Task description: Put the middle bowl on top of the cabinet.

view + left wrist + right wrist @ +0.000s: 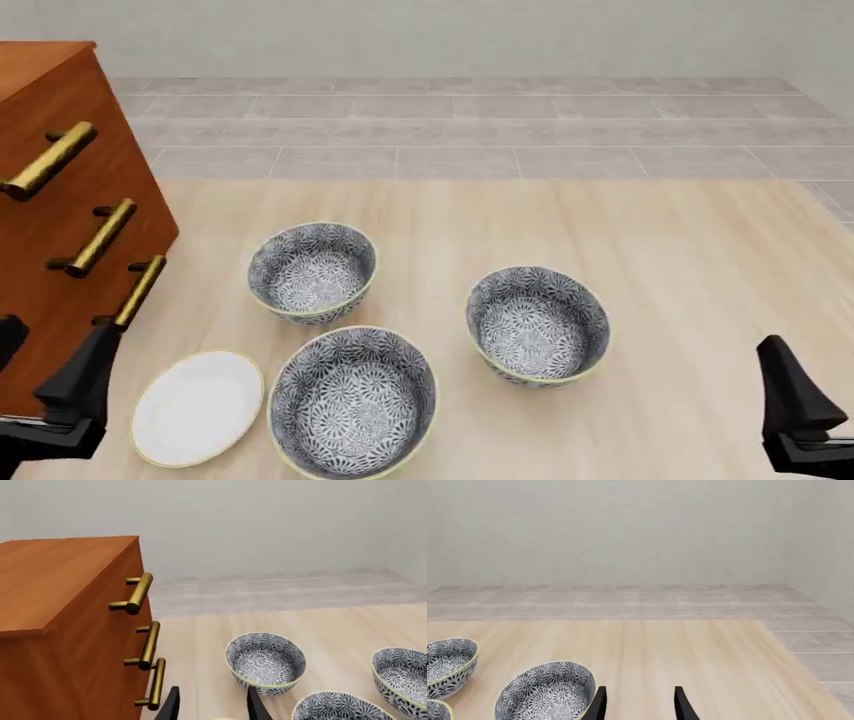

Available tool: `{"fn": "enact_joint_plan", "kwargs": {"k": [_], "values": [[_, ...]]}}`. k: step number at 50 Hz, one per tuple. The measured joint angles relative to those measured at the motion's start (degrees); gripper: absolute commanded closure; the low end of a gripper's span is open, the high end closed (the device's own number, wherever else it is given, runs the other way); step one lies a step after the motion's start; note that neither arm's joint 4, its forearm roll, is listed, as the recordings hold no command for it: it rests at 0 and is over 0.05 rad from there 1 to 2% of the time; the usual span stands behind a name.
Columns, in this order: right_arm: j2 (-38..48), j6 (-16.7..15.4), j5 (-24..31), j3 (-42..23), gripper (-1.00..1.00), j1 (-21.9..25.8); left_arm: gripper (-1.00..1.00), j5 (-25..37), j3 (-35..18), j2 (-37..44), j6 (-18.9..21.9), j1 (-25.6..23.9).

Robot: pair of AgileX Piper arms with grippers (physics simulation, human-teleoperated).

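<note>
The middle bowl sits upright on the wooden table, mouth facing up, right of centre. Being oval, it has a long axis, running roughly front to back. It stands apart from the small deep bowl to its left and the largest bowl nearer the arms, with a strip of bare table between them. The table lies open to its right and beyond it, as far as the far edge where the tiled floor begins.

The cabinet stands at the table's left edge, handles facing the bowls, well apart from the middle bowl. A white plate lies just left of the largest bowl.

The left gripper hangs near the cabinet's lower front, fingers spread wide and holding nothing. The right gripper hovers right of the middle bowl, likewise spread wide and empty.
</note>
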Motion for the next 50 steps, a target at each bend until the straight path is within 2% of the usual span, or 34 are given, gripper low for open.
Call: {"fn": "enact_joint_plan", "kwargs": {"k": [20, 50], "values": [[0.07, -0.12, 0.06, -0.06, -1.0, -0.4, -1.0, -2.66, -7.68, 16.43, 2.19, -7.7], [0.06, -0.49, -0.02, 0.18, -1.0, -0.55, -1.0, 1.06, -24.0, 38.91, 4.99, -17.41]]}}
